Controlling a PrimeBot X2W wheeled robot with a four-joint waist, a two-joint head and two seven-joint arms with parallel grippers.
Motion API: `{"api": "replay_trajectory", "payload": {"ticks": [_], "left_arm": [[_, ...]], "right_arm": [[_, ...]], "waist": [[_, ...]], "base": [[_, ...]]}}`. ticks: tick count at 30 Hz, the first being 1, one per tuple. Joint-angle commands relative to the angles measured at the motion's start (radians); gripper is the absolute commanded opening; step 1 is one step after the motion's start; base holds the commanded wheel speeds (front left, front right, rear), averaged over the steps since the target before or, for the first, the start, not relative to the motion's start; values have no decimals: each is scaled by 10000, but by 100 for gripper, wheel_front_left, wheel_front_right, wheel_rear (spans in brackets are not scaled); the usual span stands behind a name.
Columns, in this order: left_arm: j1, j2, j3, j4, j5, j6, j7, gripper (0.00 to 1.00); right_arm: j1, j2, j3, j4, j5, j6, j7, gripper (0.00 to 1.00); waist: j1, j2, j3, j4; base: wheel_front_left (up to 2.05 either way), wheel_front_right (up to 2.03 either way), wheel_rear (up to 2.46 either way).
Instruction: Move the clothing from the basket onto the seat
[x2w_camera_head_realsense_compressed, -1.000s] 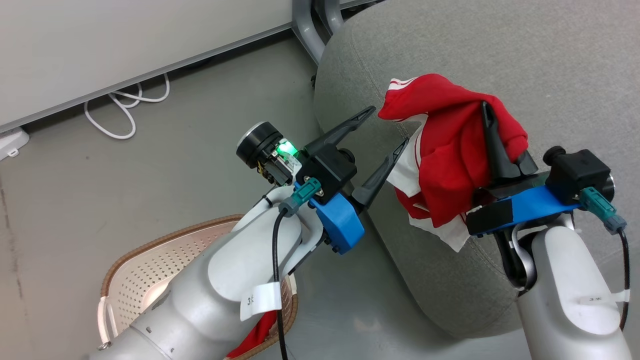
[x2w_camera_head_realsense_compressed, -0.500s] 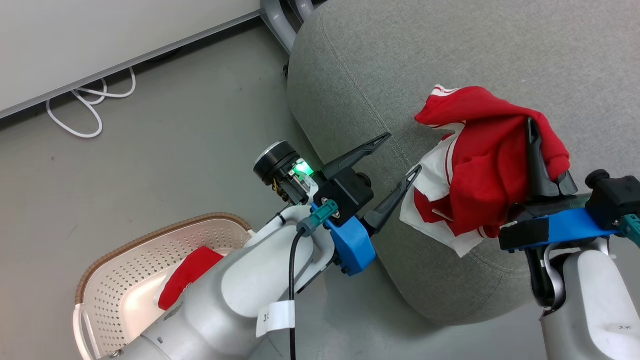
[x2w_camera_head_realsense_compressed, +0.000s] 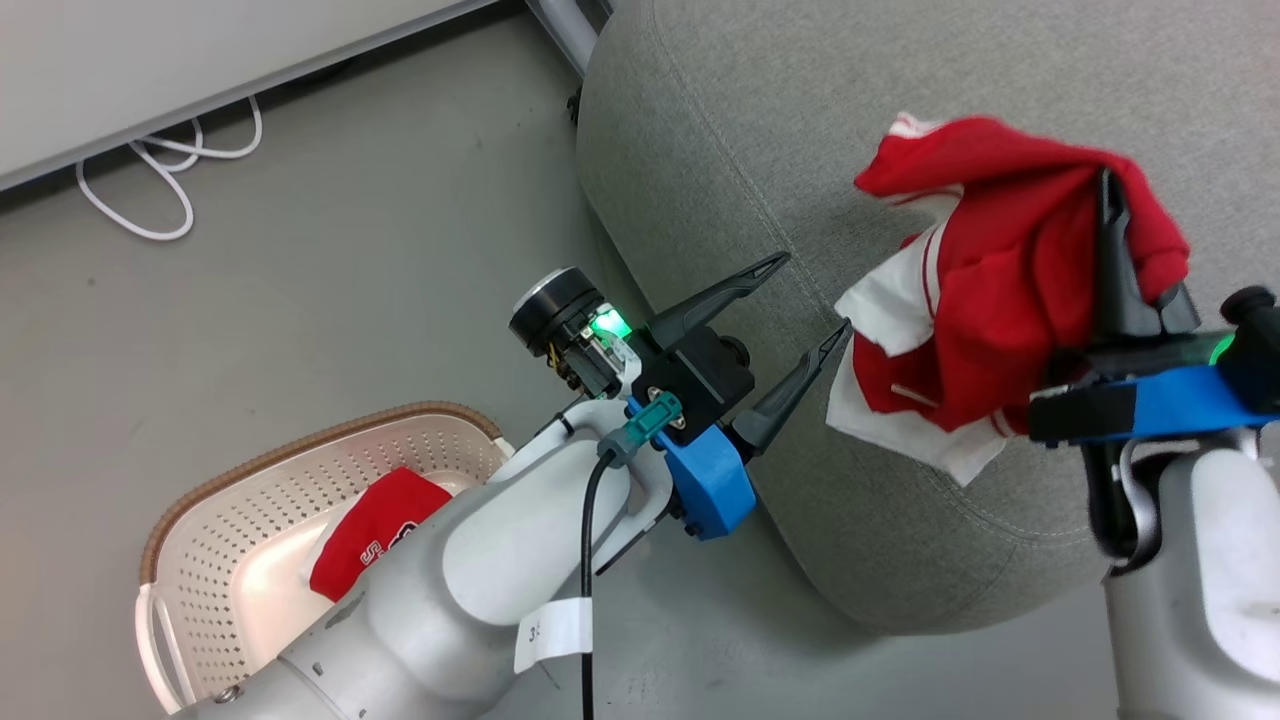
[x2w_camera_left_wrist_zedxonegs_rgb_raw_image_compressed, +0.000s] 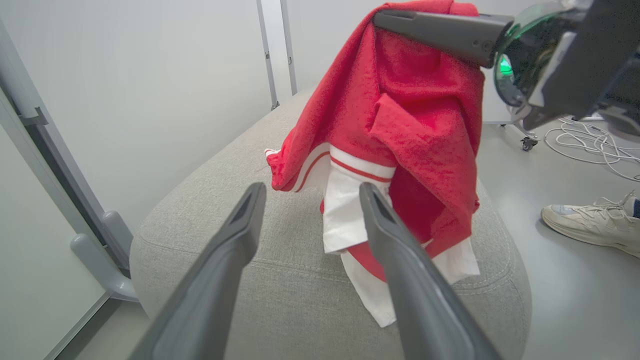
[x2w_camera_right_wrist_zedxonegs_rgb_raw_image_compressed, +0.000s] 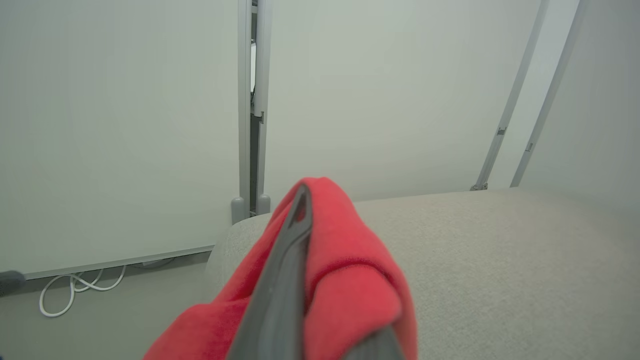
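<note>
Clothing, one bright red fabric garment (x2w_camera_head_realsense_compressed: 990, 290), white-trimmed, hangs over the light grey upholstered seat (x2w_camera_head_realsense_compressed: 720, 130), pinched in the closed right end effector (x2w_camera_head_realsense_compressed: 1108, 195); the left end effector (x2w_camera_head_realsense_compressed: 815, 292) gapes empty. Next: lower, release. Another red piece (x2w_camera_head_realsense_compressed: 370, 530), seemingly lettered, lies in the cream perforated basket (x2w_camera_head_realsense_compressed: 240, 500).

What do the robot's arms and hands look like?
The left forearm and right forearm are pale grey shells; the left wears a white label. The left hand and right hand each have two long dark fingers, a black block, a blue bracket and a green light. The left carries a black cable.
</note>
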Motion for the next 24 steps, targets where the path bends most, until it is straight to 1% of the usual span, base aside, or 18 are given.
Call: {"api": "replay_trajectory", "payload": {"ticks": [1, 5, 8, 16, 20, 24], "left_arm": [[-204, 65, 58, -48, 71, 70, -23, 100], [-423, 195, 53, -175, 169, 116, 1, 100], [-675, 303, 21, -320, 282, 135, 83, 100], [-1572, 594, 0, -792, 621, 200, 396, 100], [-1942, 713, -14, -1066, 781, 214, 522, 100], [-2196, 867, -38, -1273, 915, 269, 595, 100]], "right_arm": [[-329, -101, -72, -132, -41, 3, -42, 0], [-1325, -480, -254, -375, -140, 5, -42, 0], [-2220, -957, -593, -515, -192, 3, -43, 0], [-4463, -2613, -2195, -546, -191, 3, -42, 0], [-5216, -3473, -3032, 23, -97, 3, -40, 0], [-5722, -4099, -3433, 847, -36, 3, -42, 0]], "waist": [[0, -1, 221, 69], [0, -1, 790, 176], [0, -1, 1346, 286], [0, -1, 3011, 752], [0, -1, 3689, 989], [0, -1, 4231, 1164]], "base": [[0, 0, 0], [0, 0, 0], [0, 0, 0], [0, 0, 0], [0, 0, 0], [0, 0, 0]]}}
